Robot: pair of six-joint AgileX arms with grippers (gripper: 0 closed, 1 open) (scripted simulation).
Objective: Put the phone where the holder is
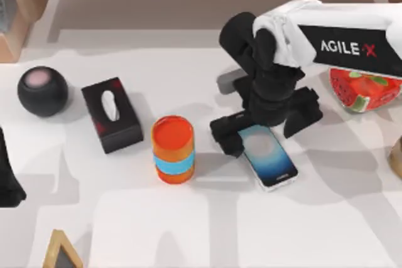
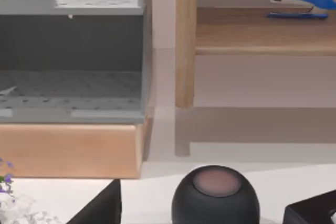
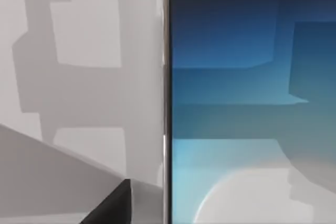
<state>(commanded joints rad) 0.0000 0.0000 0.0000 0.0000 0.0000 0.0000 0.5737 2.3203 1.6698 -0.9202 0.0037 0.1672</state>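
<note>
The phone (image 1: 267, 155) is seen lying flat, screen up, on the white table (image 1: 251, 230), right of centre in the top view, angled so its far end sits under the right gripper (image 1: 262, 131). The right gripper is lowered over that far end of the phone, with one black finger (image 1: 227, 135) at the phone's left side and the other (image 1: 303, 112) out to its right. The fingers are spread wide apart, and whether they touch the phone's edges cannot be told. In the right wrist view the phone's blue screen (image 3: 252, 103) with its silver rim is seen close up on the table, with a dark finger tip (image 3: 110, 205) just beside the rim.

An orange canister with a blue band (image 1: 173, 149) stands just left of the phone. Further left a black tissue box (image 1: 111, 114) and a dark round speaker (image 1: 42, 91) are placed. A strawberry-patterned object (image 1: 364, 90) is partly covered by the right arm.

The left arm is parked at the table's left edge (image 1: 7, 174). In the left wrist view the speaker (image 2: 215, 195), a wooden shelf (image 2: 262, 35) with a blue stapler (image 2: 299, 1) and a grey tray rack (image 2: 71, 51) are seen.
</note>
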